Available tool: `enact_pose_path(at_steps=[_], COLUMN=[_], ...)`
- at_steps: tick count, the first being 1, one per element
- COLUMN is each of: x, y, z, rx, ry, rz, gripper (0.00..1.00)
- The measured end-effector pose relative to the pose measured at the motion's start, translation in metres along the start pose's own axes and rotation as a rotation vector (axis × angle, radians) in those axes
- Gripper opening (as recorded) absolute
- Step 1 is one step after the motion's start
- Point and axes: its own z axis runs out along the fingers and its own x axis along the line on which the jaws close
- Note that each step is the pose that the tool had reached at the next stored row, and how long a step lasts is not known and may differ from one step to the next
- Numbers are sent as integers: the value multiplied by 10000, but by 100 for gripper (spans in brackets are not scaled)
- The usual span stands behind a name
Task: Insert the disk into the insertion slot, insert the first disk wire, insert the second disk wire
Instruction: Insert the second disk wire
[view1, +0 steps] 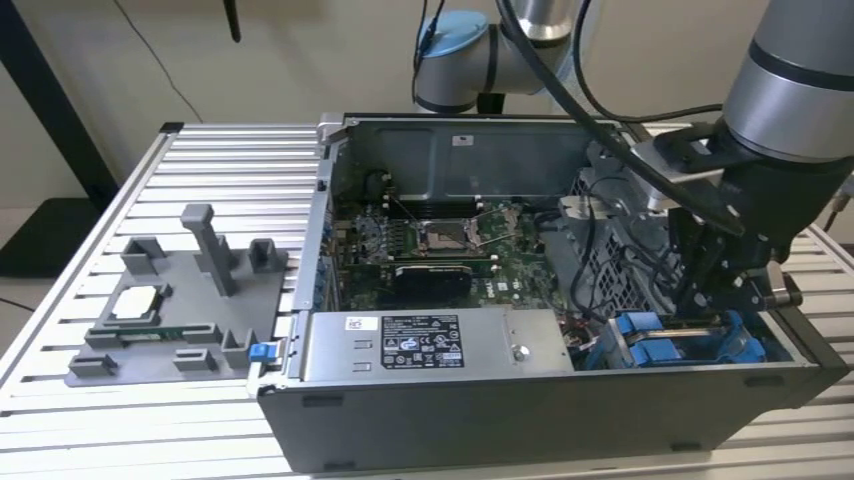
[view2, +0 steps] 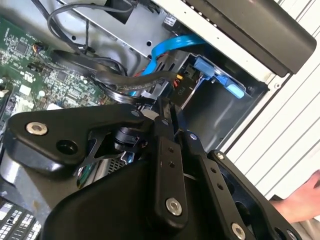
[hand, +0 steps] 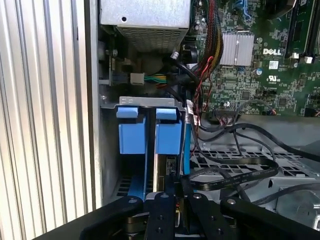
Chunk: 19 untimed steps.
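Wire step, probably: gripper sits low in the insertion slot, jaws together on something I cannot identify; seating demands straight pressure.

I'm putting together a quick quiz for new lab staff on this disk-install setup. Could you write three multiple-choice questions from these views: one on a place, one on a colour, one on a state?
1. Where is the gripper?
A. Outside the computer case
B. Down inside the case, at the drive carriers
C. High above the case

2. What colour are the drive carriers?
A. Red
B. Yellow
C. Blue

3. In what state is the computer case?
A. Side open, inside exposed
B. Closed with its panel on
C. Standing upright, front facing up

Answers:
1 B: the exterior view shows the gripper lowered into the case's corner at that view's right.
2 C: both wrist views show blue plastic.
3 A: the motherboard is plainly visible.
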Motion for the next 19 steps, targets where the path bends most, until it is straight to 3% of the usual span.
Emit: enact_pose_path(at_steps=[11, 12, 19], x=[2, 1, -4], y=[-1, -2, -41], z=[81, 77, -199], rx=[0, 1, -23], ry=[19, -7, 7], rz=[38, 45, 55], gripper=[0, 100, 100])
